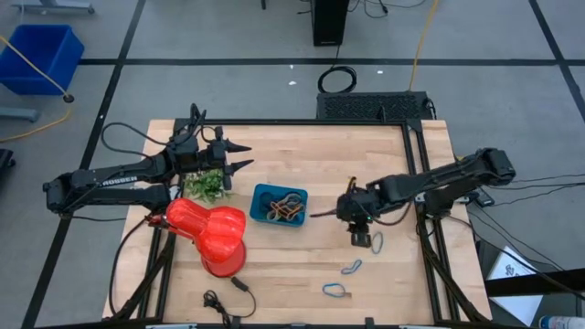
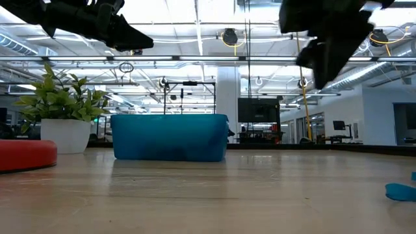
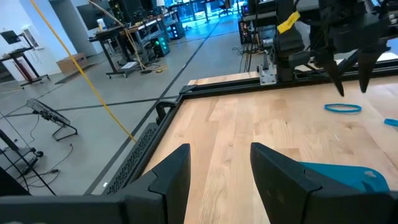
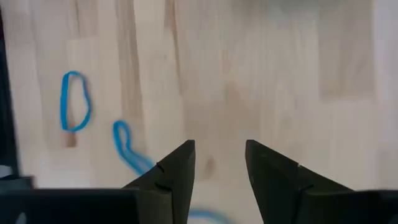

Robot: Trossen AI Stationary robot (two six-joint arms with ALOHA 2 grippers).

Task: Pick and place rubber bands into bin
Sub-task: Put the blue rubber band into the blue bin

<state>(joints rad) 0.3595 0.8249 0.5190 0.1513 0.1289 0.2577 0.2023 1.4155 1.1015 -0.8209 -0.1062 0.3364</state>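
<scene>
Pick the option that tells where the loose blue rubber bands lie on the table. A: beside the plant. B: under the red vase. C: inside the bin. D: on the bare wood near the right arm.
D: three blue rubber bands lie on bare wood on the right arm's side, beyond the right gripper and away from the bin.

One bin [image 1: 262, 195], two claws

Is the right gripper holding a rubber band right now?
No. The right gripper has open, empty fingers above bare wood, with blue rubber bands lying loose on the table.
</scene>
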